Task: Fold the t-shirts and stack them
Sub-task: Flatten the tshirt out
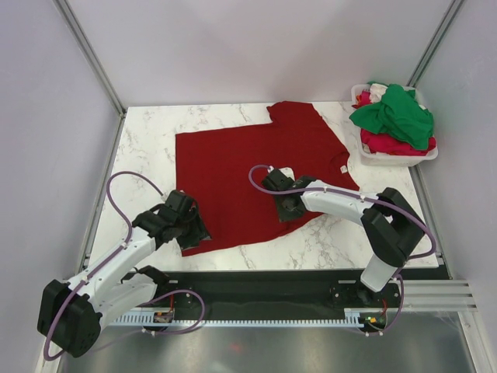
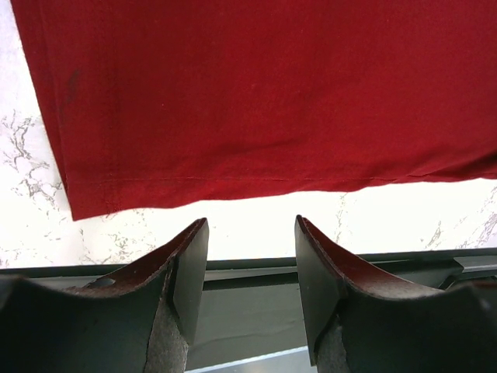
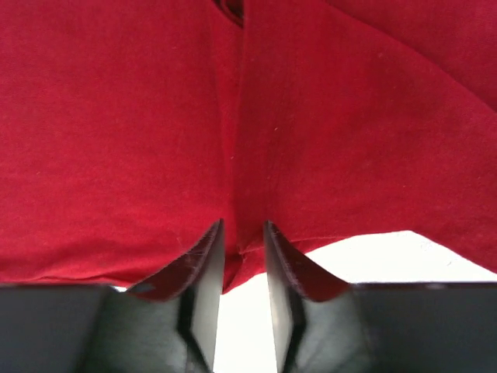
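With the fingers of our right gripper (image 3: 243, 229) we are closing on a raised fold of the dark red t-shirt (image 1: 233, 171) at its near edge, with the jaws drawing close on the cloth. Our left gripper (image 2: 250, 224) is hovering with its fingers apart and nothing between them, and the shirt's hem corner is lying just ahead of its tips, slightly to their left. We are seeing the shirt spread flat, its long axis running from one gripper across to the other. The hem is facing the left gripper, the collar end with its small white label (image 1: 339, 167) is lying beyond the right gripper, and one sleeve is pointing away from both. Farther off past the right gripper, a white basket (image 1: 392, 161) is holding a crumpled green t-shirt (image 1: 396, 115) on top of lighter red t-shirts (image 1: 388, 144). Everything is resting on a white marble tabletop (image 1: 147, 148), and pale plain walls (image 1: 233, 47) are closing it in.
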